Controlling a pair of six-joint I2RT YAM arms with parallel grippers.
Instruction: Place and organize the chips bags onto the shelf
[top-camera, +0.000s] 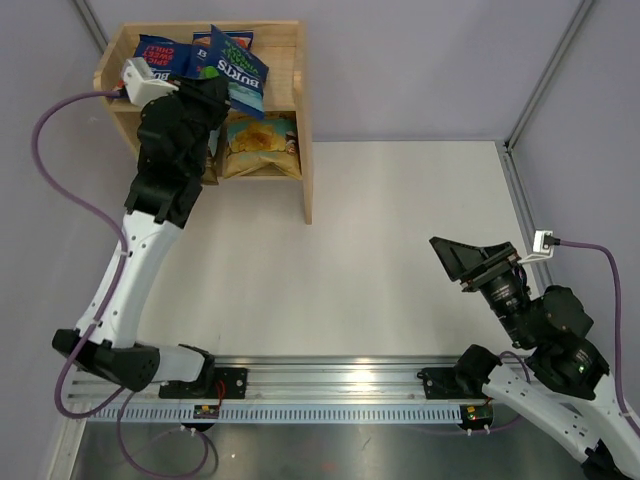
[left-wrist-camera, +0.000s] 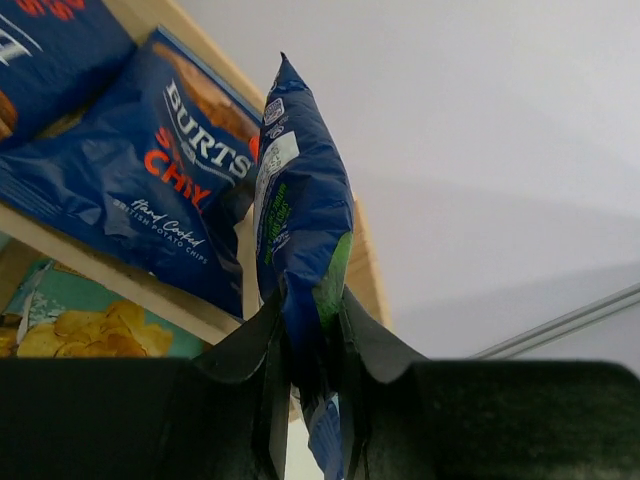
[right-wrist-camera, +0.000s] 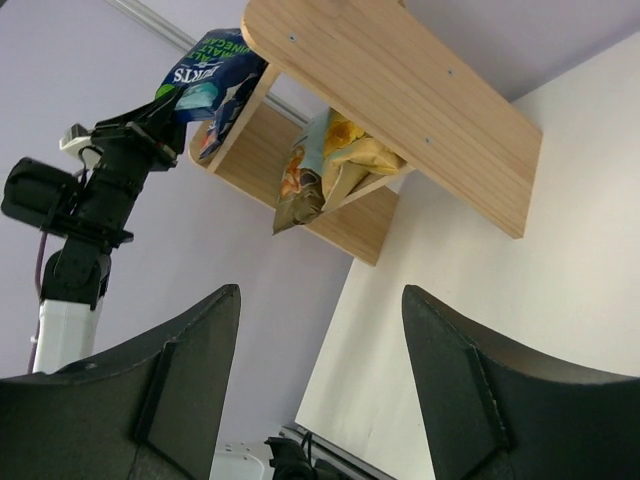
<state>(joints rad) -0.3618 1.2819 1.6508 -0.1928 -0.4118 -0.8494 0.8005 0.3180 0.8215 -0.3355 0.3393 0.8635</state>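
Left gripper (left-wrist-camera: 306, 335) fingertips only showed in the left wrist view. In the top view the arm and bag covered them. Jaws were clamped on the lower end of the green bag (left-wrist-camera: 300, 200), with the bag's tail poking out below the fingers.

Green bag: dark blue, green lettering, crinkly, seen edge-on from the wrist, standing up out of the jaws. It was over the shelf (top-camera: 288, 48) top tier, at 11 o'clock on the table (top-camera: 400, 250). Couldn't tell whether it touched the wood.

A red-lettered Burts bag (left-wrist-camera: 165, 175) lay flat on that tier at the green bag's 9 o'clock. Another dark-blue bag (left-wrist-camera: 50, 55) was cut off at the wrist frame's 10 o'clock corner, lettering mostly unreadable.

Top view showed one chip-print bag (top-camera: 262, 145) face on the lower tier. The right wrist view showed more than one pack standing there side-on, count unclear.

Right gripper (right-wrist-camera: 320, 380) sat at 4 o'clock, well apart, jaws spread, nothing between them.
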